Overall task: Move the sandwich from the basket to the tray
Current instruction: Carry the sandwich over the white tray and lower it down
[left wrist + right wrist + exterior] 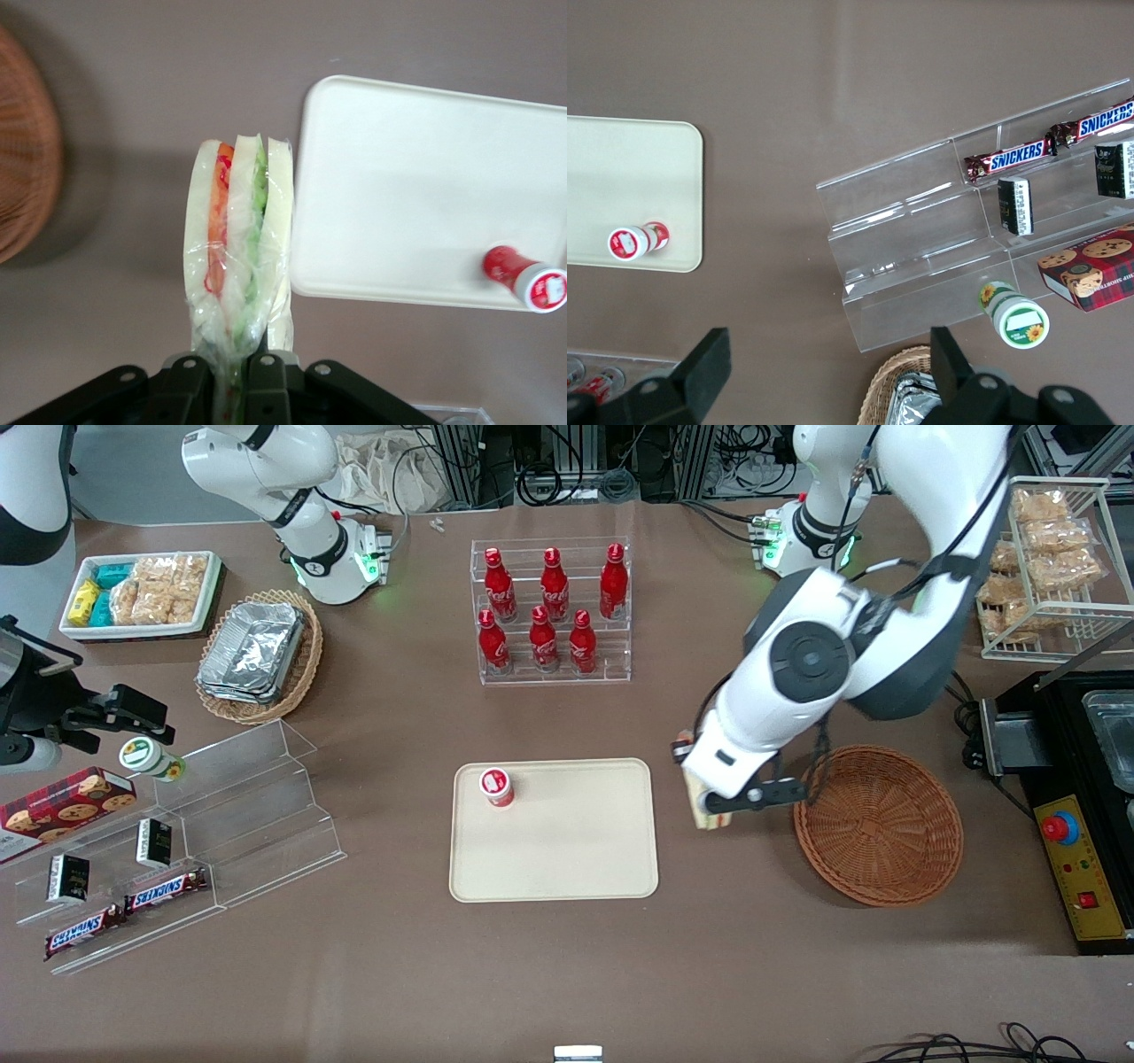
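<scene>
Front view: table [567, 974] carries tray [567, 868]; basket [877, 824] beside tray, toward working arm's end, empty. Pincer [714, 811] hangs above bare table between basket and tray, just short of tray's rim. Wrist view: pincer [232, 367] clenched on sandwich [237, 257], wedge hanging point-up in grip, filling edge showing. Judgement: carry sideways until wedge fully over tray, aim for bare middle, well apart from small red bottle [497, 786] near tray's corner; lower close before letting go.

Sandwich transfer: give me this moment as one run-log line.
phase: carry | gripper: shut on sandwich, above table between basket and tray | basket: no sandwich inside | tray: holds red bottle | placement: not yet done
</scene>
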`<state>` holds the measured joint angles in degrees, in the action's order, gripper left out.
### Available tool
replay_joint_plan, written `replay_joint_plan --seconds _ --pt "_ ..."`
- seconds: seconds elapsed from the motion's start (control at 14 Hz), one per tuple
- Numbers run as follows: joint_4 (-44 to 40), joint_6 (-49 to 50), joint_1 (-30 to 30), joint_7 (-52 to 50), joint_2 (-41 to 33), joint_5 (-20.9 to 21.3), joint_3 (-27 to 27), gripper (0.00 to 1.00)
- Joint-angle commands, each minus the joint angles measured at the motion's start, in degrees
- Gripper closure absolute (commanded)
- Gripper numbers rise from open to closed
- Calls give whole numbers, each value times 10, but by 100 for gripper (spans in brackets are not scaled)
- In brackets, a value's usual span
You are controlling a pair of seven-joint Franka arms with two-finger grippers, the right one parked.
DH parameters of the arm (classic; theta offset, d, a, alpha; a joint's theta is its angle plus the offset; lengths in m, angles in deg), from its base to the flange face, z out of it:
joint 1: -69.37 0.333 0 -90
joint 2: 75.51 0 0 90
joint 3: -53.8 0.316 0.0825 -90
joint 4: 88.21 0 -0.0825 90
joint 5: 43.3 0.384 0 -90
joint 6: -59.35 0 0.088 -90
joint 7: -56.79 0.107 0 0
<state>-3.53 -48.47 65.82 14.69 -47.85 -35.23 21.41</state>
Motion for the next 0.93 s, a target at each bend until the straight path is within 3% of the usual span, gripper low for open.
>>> replay_joint_plan --seconds 0.0,0.29,0.71,0.86 --pt "-15 -66 -29 6 62 25 1 100" --pt "-13 -128 -63 0 116 93 2 100" --pt "-11 -161 -78 5 177 128 3 100" --pt "-12 -162 -78 5 188 128 3 95"
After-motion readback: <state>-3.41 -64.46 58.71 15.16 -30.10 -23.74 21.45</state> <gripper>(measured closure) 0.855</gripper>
